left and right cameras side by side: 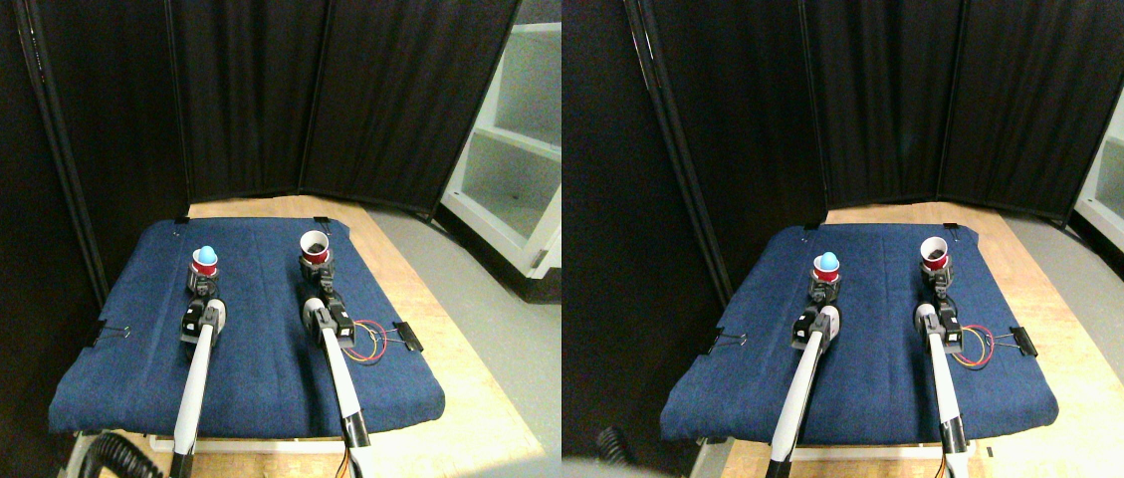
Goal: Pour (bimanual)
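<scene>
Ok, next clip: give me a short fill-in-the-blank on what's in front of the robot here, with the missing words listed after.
1. The cup at the left end effector holds a ball coloured ____.
2. Both red cups, the left cup and the right cup, stand over a cloth coloured ____.
3. The loop of coloured wires lies beside the ____ manipulator.
4. The right cup's inside looks ____, with no ball in it.

Missing words: blue; blue; right; dark
</scene>
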`<state>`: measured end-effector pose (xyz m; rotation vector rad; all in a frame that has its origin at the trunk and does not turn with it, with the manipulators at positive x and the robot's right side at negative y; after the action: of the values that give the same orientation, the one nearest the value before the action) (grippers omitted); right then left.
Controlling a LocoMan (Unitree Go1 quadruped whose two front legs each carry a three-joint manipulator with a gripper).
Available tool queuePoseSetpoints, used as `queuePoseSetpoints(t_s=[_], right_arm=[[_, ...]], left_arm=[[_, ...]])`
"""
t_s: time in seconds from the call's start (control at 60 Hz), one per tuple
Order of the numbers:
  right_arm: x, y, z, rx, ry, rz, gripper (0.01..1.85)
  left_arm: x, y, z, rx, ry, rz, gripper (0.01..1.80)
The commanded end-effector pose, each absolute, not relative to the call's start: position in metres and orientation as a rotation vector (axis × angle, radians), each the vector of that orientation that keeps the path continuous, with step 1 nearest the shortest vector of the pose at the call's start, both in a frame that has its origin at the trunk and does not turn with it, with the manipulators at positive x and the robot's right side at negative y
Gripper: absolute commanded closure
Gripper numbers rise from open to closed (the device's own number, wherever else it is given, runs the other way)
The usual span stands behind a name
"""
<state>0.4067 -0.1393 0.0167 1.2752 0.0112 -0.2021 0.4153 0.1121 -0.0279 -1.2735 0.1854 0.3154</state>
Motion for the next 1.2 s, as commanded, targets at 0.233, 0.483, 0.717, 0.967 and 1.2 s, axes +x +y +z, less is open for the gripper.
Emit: queuePoseSetpoints(t_s=[0.233, 0.483, 0.717, 0.967, 1.2], right_arm=[[0.409, -0.142, -0.003, 1.336, -0.018, -0.247, 1.53], [0.409, -0.141, -0.017, 1.354, -0.019, -0.303, 1.53], [0.409, -0.142, -0.025, 1.35, -0.025, -0.316, 1.53], [0.406, -0.142, -0.03, 1.37, -0.003, -0.346, 1.53], [0.405, -0.141, -0.031, 1.381, -0.003, -0.368, 1.53]], left_arm=[[0.423, 0.11, -0.032, -1.293, 0.172, 0.314, 1.48], [0.418, 0.112, -0.043, -1.277, 0.165, 0.343, 1.48], [0.41, 0.114, -0.054, -1.29, 0.17, 0.381, 1.48], [0.408, 0.118, -0.063, -1.301, 0.161, 0.41, 1.48], [0.407, 0.119, -0.063, -1.288, 0.158, 0.413, 1.48]])
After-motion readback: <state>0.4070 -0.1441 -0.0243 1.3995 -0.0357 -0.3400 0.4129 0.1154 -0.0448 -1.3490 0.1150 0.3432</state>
